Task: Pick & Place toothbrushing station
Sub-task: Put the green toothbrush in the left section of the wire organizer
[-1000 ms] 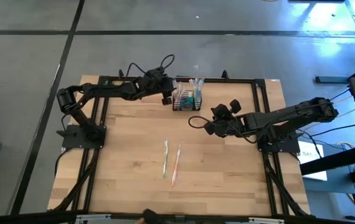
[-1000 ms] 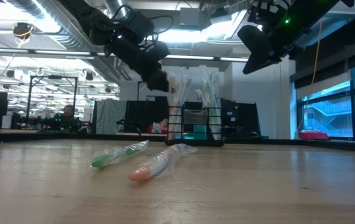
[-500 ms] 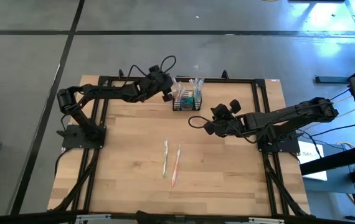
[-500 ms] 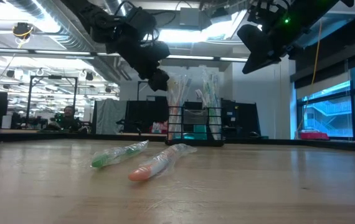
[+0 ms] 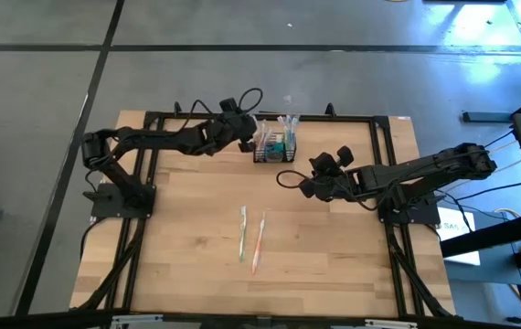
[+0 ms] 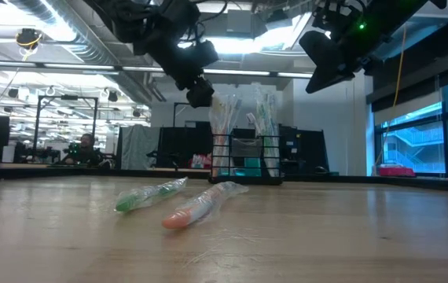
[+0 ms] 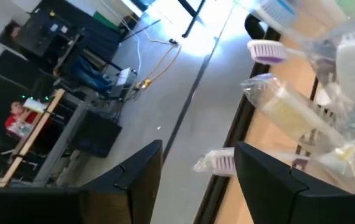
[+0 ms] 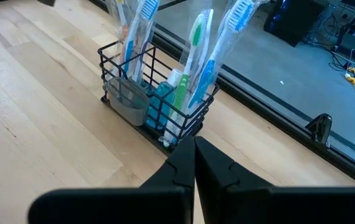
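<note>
1. Caddy [image 5: 273,146] at table's [image 5: 196,247] far edge, upright, full of wrapped brushes [image 8: 197,43].
2. Left gripper [image 5: 247,133] hovering beside brush tops, fingers apart, empty; could snag a wrapper and tip caddy.
3. Right gripper [image 5: 314,163] shut, empty, nearby.
4. Versus a second ago: left gripper higher.

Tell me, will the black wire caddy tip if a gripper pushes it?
Probably yes: the caddy is small, and tall wrapped toothbrushes rise well above its rim, so it looks top-heavy. Its thin wire frame likely slides easily on the smooth wooden table.

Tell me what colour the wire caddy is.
Black; the caddy shows best in the right wrist view.
</note>
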Robot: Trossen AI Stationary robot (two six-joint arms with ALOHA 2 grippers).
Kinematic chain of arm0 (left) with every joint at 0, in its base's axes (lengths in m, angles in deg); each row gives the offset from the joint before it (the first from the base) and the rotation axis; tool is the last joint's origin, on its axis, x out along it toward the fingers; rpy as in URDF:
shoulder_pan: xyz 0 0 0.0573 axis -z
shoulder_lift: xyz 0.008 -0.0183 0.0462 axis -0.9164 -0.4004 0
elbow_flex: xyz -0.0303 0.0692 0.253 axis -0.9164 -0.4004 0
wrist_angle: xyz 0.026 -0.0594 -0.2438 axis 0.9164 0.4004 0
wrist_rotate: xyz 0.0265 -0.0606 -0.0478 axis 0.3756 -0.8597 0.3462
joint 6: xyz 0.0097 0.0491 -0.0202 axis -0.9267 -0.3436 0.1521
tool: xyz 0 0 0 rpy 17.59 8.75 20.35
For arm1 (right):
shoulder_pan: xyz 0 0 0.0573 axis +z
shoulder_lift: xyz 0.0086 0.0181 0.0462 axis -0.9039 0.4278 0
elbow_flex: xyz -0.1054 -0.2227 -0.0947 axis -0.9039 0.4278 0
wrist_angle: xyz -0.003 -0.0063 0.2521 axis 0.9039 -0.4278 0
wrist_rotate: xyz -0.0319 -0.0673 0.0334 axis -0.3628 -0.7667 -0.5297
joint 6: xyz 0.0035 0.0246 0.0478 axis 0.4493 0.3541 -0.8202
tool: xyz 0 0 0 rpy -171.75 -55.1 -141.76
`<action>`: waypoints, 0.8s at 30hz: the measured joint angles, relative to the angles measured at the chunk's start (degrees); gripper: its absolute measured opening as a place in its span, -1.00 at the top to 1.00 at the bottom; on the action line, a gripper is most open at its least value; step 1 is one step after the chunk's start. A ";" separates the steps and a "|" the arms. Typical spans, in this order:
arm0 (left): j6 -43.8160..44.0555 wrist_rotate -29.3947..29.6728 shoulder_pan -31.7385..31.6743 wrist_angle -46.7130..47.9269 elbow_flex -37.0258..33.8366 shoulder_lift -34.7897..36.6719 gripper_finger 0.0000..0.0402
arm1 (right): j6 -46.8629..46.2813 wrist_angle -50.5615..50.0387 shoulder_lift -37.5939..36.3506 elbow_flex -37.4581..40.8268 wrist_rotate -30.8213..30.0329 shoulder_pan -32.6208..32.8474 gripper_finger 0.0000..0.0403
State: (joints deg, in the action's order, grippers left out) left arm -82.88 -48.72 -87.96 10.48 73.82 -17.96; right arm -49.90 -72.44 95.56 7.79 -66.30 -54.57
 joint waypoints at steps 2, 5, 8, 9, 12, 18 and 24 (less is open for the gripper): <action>-0.72 0.86 0.32 0.25 0.00 0.37 0.02 | 0.00 0.00 0.00 0.00 0.01 0.01 0.96; -2.18 3.23 0.86 0.08 0.00 1.40 0.02 | 0.00 0.00 0.00 0.00 0.02 0.02 0.96; -2.39 6.13 1.46 0.61 0.00 2.68 0.02 | 0.00 0.00 0.00 0.00 0.02 0.02 0.96; -2.40 7.21 1.73 1.07 0.00 3.41 0.02 | 0.02 0.00 0.00 0.00 0.04 0.00 0.96; -1.20 9.79 2.57 3.12 0.00 5.85 0.02 | 0.02 0.00 0.00 0.00 0.09 0.02 0.96; 8.61 10.07 4.82 12.03 0.00 11.99 0.02 | 0.02 0.00 0.00 0.00 0.13 0.01 0.96; 19.06 9.95 7.89 25.10 0.00 17.38 0.02 | -1.11 0.00 0.00 0.00 2.73 0.01 0.96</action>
State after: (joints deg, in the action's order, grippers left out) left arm -63.82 -38.77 -80.07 35.59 73.82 -0.58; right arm -51.01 -72.44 95.56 7.79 -63.58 -54.55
